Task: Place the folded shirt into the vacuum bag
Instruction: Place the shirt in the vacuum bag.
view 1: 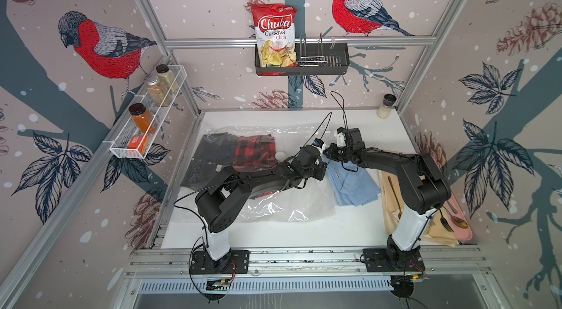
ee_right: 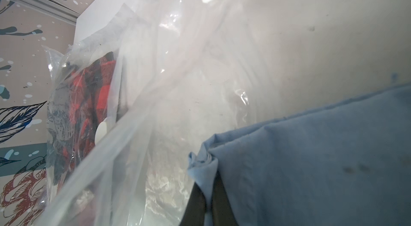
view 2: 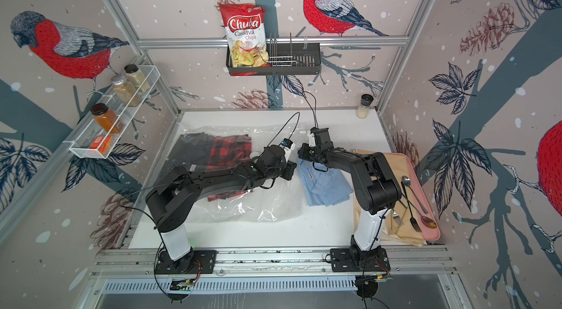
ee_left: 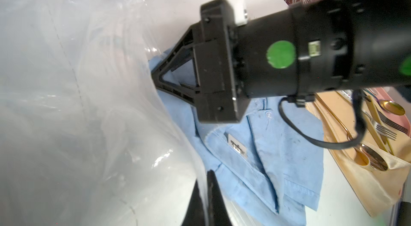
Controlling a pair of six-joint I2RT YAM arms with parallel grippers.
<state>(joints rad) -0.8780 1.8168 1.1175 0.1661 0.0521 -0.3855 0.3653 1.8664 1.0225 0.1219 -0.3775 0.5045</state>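
At the bag's open edge, my right claw (ee_right: 208,189) is pinched tight on a corner of the folded blue shirt (view 1: 352,182), which lies just outside the vacuum bag (view 1: 273,210). My left claw (ee_left: 205,191) clamps the bag's film, apparently to lift the mouth for entry.

Bright even light, glare on vacuum bag (view 1: 273,210), edges bent, wrist views soft
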